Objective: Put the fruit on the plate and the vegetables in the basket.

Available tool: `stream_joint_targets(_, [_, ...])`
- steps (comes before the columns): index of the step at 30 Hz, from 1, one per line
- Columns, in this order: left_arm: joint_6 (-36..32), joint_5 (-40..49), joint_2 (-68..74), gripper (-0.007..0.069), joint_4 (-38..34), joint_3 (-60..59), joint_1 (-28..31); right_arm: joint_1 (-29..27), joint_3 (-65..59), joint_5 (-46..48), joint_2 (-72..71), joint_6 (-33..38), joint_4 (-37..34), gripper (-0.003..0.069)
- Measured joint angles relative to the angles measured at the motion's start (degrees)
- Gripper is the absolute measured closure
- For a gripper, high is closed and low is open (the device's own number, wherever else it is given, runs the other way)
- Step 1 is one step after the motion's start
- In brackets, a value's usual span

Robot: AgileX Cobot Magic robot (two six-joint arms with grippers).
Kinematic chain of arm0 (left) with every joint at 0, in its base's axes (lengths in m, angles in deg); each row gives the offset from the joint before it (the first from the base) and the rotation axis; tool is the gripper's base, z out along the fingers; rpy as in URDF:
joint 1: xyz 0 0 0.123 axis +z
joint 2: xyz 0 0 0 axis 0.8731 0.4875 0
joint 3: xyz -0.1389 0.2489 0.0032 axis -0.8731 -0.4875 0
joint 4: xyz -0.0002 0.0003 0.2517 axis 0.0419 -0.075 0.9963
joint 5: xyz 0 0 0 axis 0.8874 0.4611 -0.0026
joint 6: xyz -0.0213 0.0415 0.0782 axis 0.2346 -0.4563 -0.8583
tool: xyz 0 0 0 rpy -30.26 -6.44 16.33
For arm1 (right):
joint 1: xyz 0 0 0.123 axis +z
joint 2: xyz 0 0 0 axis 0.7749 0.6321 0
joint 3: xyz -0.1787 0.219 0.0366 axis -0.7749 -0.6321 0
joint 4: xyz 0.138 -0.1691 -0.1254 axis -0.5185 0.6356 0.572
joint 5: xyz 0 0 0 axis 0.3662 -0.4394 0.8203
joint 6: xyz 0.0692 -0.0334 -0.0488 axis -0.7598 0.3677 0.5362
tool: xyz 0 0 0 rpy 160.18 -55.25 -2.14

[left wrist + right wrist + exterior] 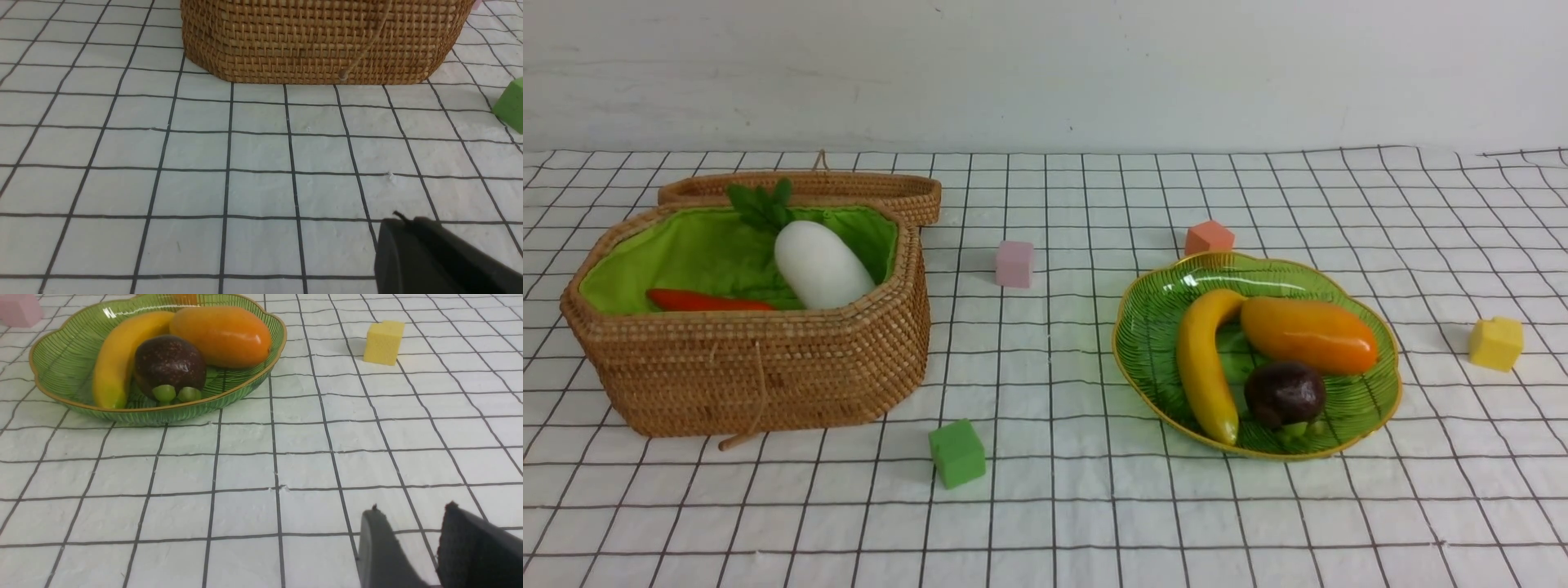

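Note:
On the green glass plate at the right lie a yellow banana, an orange mango and a dark purple mangosteen. The wicker basket at the left holds a white radish and a carrot; a gourd does not show. Neither arm appears in the front view. My left gripper is shut and empty over the cloth, short of the basket. My right gripper stands open with nothing between its fingers, some way from the plate.
The basket's lid leans behind it. Foam cubes lie around: green, pink, orange and yellow. The checked cloth covers the whole table.

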Motion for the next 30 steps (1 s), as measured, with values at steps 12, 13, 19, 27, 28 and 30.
stream_joint_targets(12, [0.0, 0.0, 0.0, 0.0589, 0.0, 0.0, 0.0, 0.0, 0.0, 0.0, 0.0, 0.0, 0.0, 0.0416])
stream_joint_targets(13, [0.0, 0.0, 0.0, 0.0589, 0.0, 0.0, 0.0, 0.0, 0.0, 0.0, 0.0, 0.0, 0.0, 0.0416])
stream_joint_targets(19, [0.0, 0.0, 0.0, 0.0585, 0.0, 0.0, 0.0, 0.0, 0.0, 0.0, 0.0, 0.0, 0.0, 0.0416])
stream_joint_targets(27, [0.0, 0.0, 0.0, 0.0577, 0.0, 0.0, 0.0, 0.0, 0.0, 0.0, 0.0, 0.0, 0.0, 0.0416])
stream_joint_targets(28, [0.0, 0.0, 0.0, 0.0577, 0.0, 0.0, 0.0, 0.0, 0.0, 0.0, 0.0, 0.0, 0.0, 0.0416])
stream_joint_targets(30, [0.0, 0.0, 0.0, 0.0575, 0.0, 0.0, 0.0, 0.0, 0.0, 0.0, 0.0, 0.0, 0.0, 0.0416])
